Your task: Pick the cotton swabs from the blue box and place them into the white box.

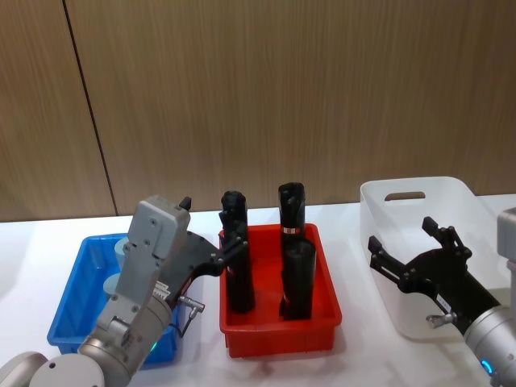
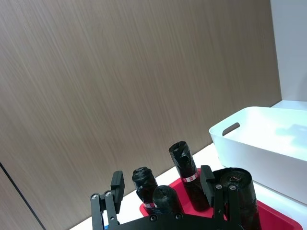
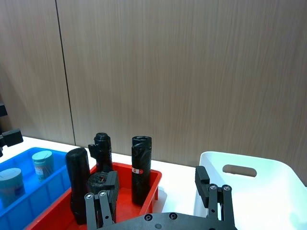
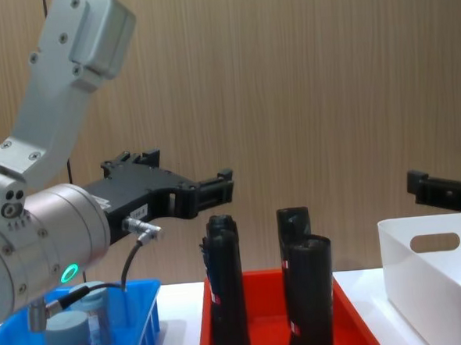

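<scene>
Blue ribbed box (image 1: 74,278) holds round-lidded cotton swabs (image 3: 42,164) — left gripper (image 1: 213,221), right gripper (image 1: 401,232) spread.

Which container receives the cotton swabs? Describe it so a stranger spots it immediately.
Three containers line the white table before the wood wall. Past the blue bin and the red tray, at the robot's right end, sits the white box: the only one with smooth walls and an oval handle cut-out.

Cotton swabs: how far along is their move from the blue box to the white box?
Done: nothing; the white box looks empty. In hand: nothing; left end effector and right end effector hang open. Left to do: two cotton swabs sit in the blue box.
</scene>
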